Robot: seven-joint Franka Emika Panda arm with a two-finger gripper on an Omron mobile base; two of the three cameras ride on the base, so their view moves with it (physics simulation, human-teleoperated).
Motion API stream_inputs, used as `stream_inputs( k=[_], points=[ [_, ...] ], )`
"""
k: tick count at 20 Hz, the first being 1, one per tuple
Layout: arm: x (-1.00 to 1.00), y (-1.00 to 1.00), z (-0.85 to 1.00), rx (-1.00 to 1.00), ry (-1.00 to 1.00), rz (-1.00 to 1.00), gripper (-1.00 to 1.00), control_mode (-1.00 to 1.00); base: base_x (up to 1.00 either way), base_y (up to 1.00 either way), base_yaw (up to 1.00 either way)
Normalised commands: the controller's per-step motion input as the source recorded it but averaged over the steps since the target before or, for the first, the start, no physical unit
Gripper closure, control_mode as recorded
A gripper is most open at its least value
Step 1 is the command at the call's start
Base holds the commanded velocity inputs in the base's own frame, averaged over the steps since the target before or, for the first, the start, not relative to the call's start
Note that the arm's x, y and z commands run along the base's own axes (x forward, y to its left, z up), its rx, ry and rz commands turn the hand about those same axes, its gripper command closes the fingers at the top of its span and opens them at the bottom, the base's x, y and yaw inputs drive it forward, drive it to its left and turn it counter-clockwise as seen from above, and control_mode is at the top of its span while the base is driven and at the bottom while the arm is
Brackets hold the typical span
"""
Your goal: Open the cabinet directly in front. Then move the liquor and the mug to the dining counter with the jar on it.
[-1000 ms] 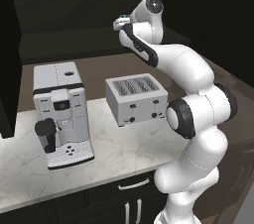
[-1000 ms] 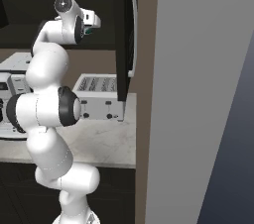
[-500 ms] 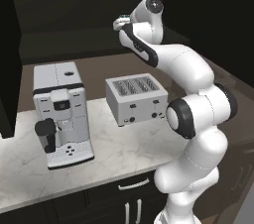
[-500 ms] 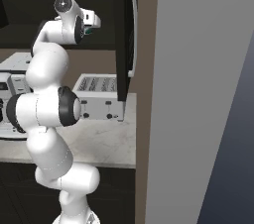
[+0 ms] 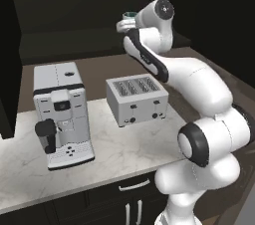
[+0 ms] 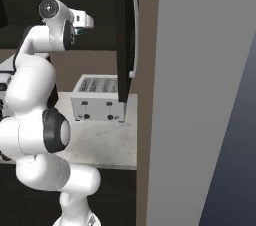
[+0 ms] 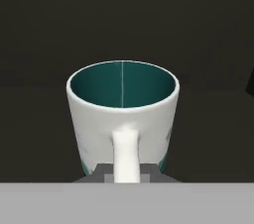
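Mug grabbed by its handle, still up at the open cabinet.
My gripper (image 7: 127, 172) is clamped nearly shut on the handle of the teal-lined mug (image 7: 123, 114), centre of the hand view, upright. In the left base view it sits at top centre, above the toaster (image 5: 138, 100). The cabinet (image 6: 125, 35) door hangs open. Next, I reckon: pull back clear of the door, then carry it to the dining counter.

No readable text, label, brand or number shows on any surface in these pictures.
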Motion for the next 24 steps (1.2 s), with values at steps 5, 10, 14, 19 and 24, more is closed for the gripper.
stream_inputs(
  k=[5, 10, 14, 19, 24],
  points=[
    [-1.00, -0.03, 0.00, 0.00, -0.29, 0.11, 1.00, -1.00, 0.00, 0.00, 0.00],
    [-1.00, -0.05, 0.02, 0.00, -0.21, 0.17, 1.00, -1.00, 0.00, 0.00, 0.00],
    [-1.00, 0.00, 0.16, 0.00, -0.07, 0.20, 1.00, -1.00, 0.00, 0.00, 0.00],
    [-1.00, 0.00, 0.00, -0.05, 0.00, 0.21, 1.00, -1.00, 0.00, 0.00, 0.00],
    [-1.00, 0.01, -0.17, -0.12, 0.00, 0.19, 1.00, -1.00, 0.00, 0.00, 0.00]
  ],
)
